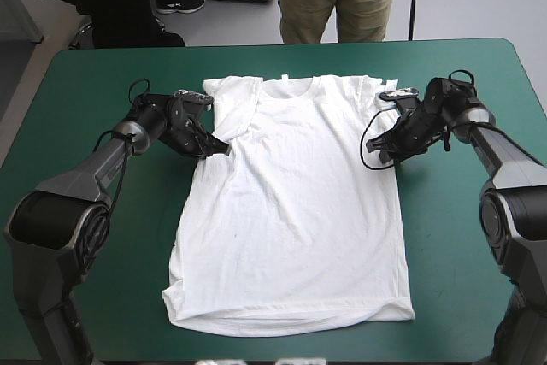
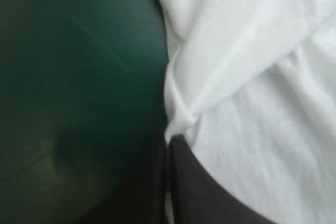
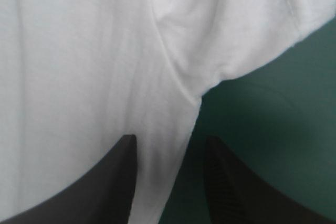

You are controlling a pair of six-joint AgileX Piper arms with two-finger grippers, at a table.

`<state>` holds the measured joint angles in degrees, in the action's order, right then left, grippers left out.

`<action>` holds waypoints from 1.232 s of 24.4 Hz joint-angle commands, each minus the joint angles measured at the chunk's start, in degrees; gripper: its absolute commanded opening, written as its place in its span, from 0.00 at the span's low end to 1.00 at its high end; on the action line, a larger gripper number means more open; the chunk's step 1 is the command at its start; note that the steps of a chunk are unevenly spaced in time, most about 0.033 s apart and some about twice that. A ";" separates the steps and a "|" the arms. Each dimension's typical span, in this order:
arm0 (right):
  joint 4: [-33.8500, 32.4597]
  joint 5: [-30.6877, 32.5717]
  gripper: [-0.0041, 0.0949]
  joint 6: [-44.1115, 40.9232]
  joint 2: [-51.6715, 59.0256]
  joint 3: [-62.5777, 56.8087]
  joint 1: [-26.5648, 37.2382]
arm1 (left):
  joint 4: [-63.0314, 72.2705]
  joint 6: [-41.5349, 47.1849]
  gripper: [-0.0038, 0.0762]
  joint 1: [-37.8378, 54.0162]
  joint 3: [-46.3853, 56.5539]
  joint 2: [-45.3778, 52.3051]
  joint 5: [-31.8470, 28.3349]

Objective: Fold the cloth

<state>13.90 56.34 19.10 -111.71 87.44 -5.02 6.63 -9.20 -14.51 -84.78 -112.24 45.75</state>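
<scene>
T-shirt [image 1: 291, 211], white, spread flat on teal-green cover [image 1: 85, 126]: side-fold grasp.
Hem [image 1: 291, 320] lies nearest, collar [image 1: 291, 83] farthest. At the armpits, the left gripper [image 2: 169, 142] is closed on pinched cloth; the right gripper [image 3: 170, 140] stands parted astride the side edge. Both layers should be caught before lifting.

No writing, label, brand, number or sign can be read in any of the three views. The white T-shirt [image 1: 286, 203], spread flat on the teal-green counter [image 1: 102, 297], shows only plain cloth on its upper side.
</scene>
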 commanded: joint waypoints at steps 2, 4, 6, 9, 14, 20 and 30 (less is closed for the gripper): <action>1.94 1.79 0.28 0.27 -0.18 2.50 0.05 | 1.83 0.77 0.03 -0.37 -0.79 1.36 -1.50; 1.99 2.45 0.25 0.80 -0.54 2.50 -0.60 | 1.83 0.77 0.03 -0.37 -0.79 1.36 -1.79; 2.00 2.69 0.21 1.98 -0.80 2.50 -1.15 | 1.94 0.77 0.03 -0.37 -0.79 1.36 -2.09; 2.67 3.30 0.03 3.91 -0.80 2.50 -1.92 | 2.19 1.27 0.03 -0.37 -0.79 1.88 -3.51; 2.84 0.36 0.03 2.93 2.30 2.50 -1.92 | 2.19 1.78 0.03 -0.37 -1.69 5.40 -4.78; 2.33 -0.35 0.03 2.66 14.91 7.15 -1.92 | -3.00 2.44 0.03 -0.29 -11.48 12.11 0.69; 1.69 -0.24 0.03 2.66 27.53 21.43 -1.92 | -5.72 2.44 0.03 -0.29 -26.63 22.34 2.48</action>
<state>15.11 58.53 21.66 -88.83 103.57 -6.98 1.21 -7.43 -14.63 -106.50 -95.26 52.47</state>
